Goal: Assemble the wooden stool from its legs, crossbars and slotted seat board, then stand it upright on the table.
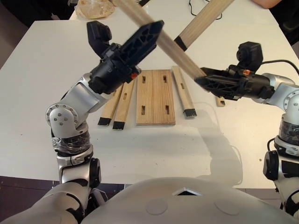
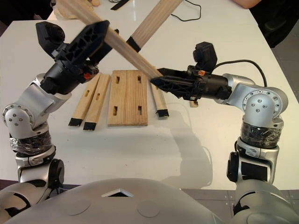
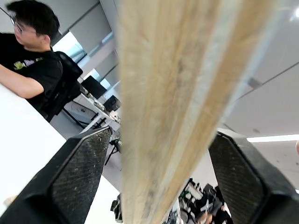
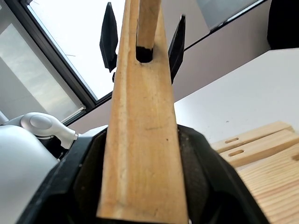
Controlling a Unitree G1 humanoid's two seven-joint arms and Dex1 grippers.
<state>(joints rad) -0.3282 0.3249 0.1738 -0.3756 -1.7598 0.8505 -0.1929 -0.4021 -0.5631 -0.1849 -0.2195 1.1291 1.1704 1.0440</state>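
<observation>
Slotted leg (image 1: 182, 56): held aslant above the table, its low end clenched in the right gripper (image 1: 203, 77), its upper length between the left gripper's open fingers. Dark-tipped bar (image 1: 201, 23): its end sits in the leg's slot. Seat board (image 1: 155, 97): flat on the white table (image 1: 46, 60), with a pair of loose legs (image 1: 119, 106) just left of it and a single leg (image 1: 183, 97) just right. Cable (image 1: 198, 10) at the far edge. Large windows (image 4: 60, 51) behind.

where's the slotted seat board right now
In the left eye view the seat board lies flat at the centre of the white table, with a pair of legs on its left and a single leg on its right.
</observation>
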